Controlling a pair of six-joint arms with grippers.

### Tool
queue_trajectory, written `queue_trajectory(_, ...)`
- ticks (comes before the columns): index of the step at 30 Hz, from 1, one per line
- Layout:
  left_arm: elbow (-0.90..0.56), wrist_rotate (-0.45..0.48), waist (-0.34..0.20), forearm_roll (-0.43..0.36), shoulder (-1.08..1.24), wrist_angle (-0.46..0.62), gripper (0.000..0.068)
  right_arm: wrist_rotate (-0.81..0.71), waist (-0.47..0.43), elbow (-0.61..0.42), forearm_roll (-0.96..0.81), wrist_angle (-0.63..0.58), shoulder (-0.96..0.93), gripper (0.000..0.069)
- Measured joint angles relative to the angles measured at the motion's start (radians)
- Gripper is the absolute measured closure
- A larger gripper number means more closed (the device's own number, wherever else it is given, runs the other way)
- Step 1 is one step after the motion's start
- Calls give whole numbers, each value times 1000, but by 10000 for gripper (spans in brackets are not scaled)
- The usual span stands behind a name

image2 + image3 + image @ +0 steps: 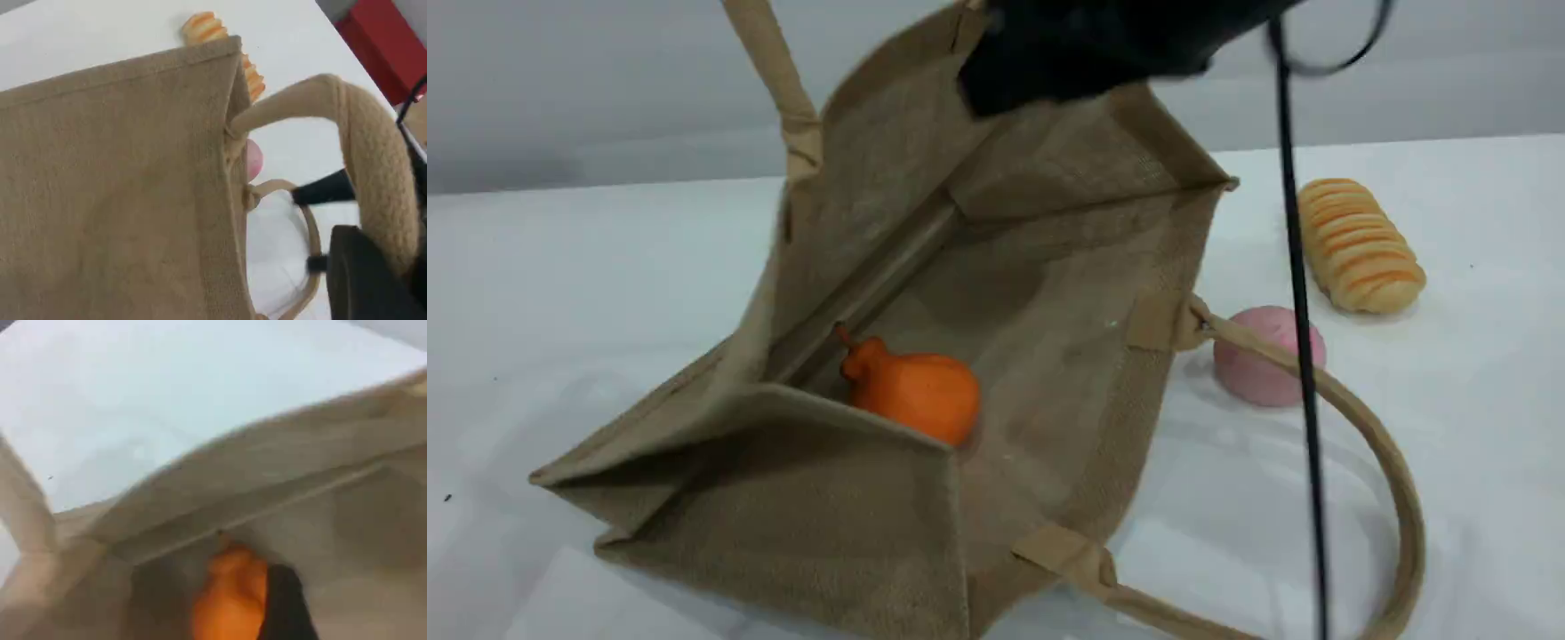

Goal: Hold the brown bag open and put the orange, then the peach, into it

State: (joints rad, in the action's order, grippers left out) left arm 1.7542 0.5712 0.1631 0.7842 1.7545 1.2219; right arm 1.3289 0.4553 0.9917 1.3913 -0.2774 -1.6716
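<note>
The brown bag [1049, 293] lies on its side on the white table with its mouth facing me. Its upper handle [769, 62] is pulled up out of the top of the scene view. In the left wrist view that handle [373, 153] loops over my left gripper [373, 280], which is shut on it. The orange [916, 391] rests inside the bag, touching neither gripper. My right gripper [1085, 53] is a dark blur above the bag's mouth. Its fingertip [283, 607] stands well above the orange [230, 600], apart from it. The peach [1258, 364] sits on the table right of the bag.
An orange-striped bread loaf [1359, 244] lies behind the peach at the right. The bag's lower handle [1387, 480] arcs over the table near the peach. A black cable [1303, 356] hangs down across the right side. A red object [383, 47] stands beyond the table edge.
</note>
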Motion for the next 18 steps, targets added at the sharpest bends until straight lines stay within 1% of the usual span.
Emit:
queue_trajectory(3, 0, 0, 0, 0, -3, 0, 600, -107, -69, -45, -117, 5, 62, 286)
queue_trajectory(6, 0, 0, 0, 0, -3, 0, 600, -186, -156, -97, -206, 6, 79, 286)
queue_trajectory(10, 0, 0, 0, 0, -3, 0, 600, -202, -266, -135, -235, 14, 48, 287)
queue_trajectory(12, 0, 0, 0, 0, -3, 0, 600, -190, -288, -134, -201, 54, 29, 287)
queue_trajectory(18, 0, 0, 0, 0, -3, 0, 600, -173, -287, -132, -166, 181, -70, 287)
